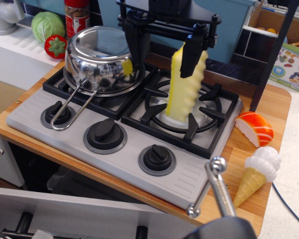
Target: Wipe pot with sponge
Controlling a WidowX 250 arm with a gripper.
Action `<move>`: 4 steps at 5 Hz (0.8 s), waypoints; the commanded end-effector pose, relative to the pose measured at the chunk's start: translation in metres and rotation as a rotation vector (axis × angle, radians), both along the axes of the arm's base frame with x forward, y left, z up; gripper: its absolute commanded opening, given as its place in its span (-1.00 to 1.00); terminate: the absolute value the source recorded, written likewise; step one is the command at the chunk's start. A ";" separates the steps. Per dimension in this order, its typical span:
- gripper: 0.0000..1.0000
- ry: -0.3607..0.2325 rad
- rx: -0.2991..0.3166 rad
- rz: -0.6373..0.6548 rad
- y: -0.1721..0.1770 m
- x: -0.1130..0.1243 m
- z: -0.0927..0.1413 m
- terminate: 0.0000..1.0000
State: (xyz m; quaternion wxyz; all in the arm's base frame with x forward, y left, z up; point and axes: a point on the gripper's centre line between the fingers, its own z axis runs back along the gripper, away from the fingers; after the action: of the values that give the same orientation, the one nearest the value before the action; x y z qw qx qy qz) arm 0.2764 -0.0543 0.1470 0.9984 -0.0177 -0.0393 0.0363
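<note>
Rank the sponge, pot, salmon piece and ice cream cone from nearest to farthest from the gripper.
1. Sponge: standing upright by the open gripper, on the right burner.
2. Pot: left of it, on the left burner.
3. Salmon piece: on the wood, right of the stove.
4. Ice cream cone: nearer the front right corner.

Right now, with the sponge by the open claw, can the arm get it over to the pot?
Probably yes. The claw is open by the sponge, which stands upright on the right burner, and the pot sits on the adjoining left burner, with only low grate between them.
</note>
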 end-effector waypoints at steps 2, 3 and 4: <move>1.00 -0.013 -0.058 0.024 0.000 0.019 0.025 -1.00; 1.00 -0.033 -0.087 0.002 0.000 0.041 0.038 -1.00; 1.00 -0.066 -0.092 -0.029 0.003 0.060 0.037 -1.00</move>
State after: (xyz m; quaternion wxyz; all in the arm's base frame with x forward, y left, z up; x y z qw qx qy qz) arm 0.3376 -0.0514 0.1659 0.9969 -0.0611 -0.0406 0.0272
